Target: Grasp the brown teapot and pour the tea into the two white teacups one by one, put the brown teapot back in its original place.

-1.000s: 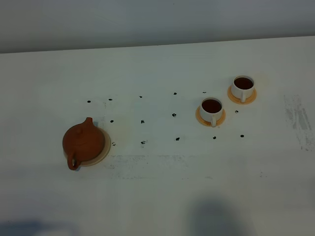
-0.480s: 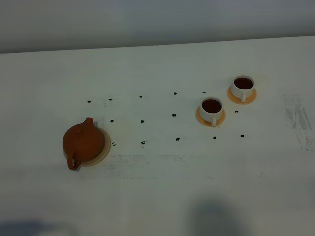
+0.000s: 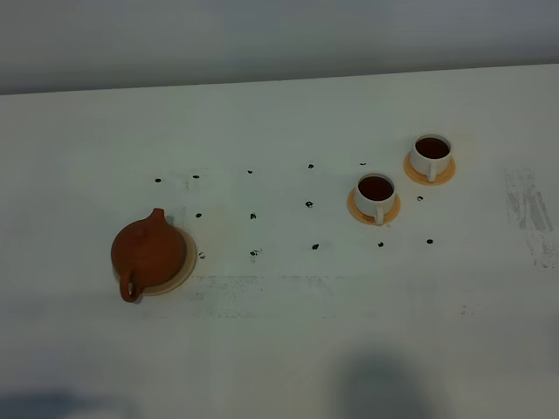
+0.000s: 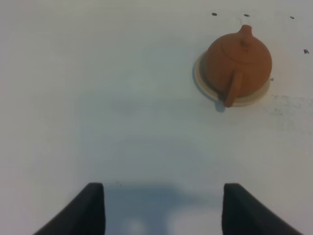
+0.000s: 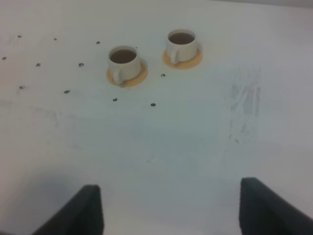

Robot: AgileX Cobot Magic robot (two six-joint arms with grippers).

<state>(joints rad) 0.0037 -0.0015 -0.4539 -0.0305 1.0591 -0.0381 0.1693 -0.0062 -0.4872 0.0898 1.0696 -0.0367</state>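
The brown teapot sits on the pale tan coaster at the table's left, handle toward the front; it also shows in the left wrist view on the coaster. Two white teacups on orange saucers stand at the right, each holding dark tea; they also show in the right wrist view. My left gripper is open and empty, well short of the teapot. My right gripper is open and empty, well short of the cups. Neither gripper shows in the exterior view.
Small black marks dot the white table between the teapot and the cups. A scuffed grey patch lies at the right edge. A grey wall runs behind the table's far edge.
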